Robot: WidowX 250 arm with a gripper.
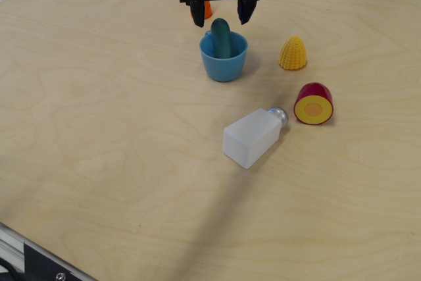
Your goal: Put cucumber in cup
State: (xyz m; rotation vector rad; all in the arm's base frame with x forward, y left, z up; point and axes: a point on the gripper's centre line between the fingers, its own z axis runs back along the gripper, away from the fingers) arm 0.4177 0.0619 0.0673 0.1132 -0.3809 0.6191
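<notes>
The teal-green cucumber [221,36] stands upright inside the light-blue cup [223,60] at the back middle of the table, its top poking above the rim. My black gripper [221,12] hangs just above and behind the cup, its two fingers spread wide on either side of the cucumber's top and not touching it. The gripper is open and empty.
An orange carrot [206,9] sits behind the cup, partly hidden by the gripper. A yellow corn toy [293,53] lies to the cup's right. A red and yellow half fruit [314,104] and a white salt shaker [252,137] on its side lie nearer the front.
</notes>
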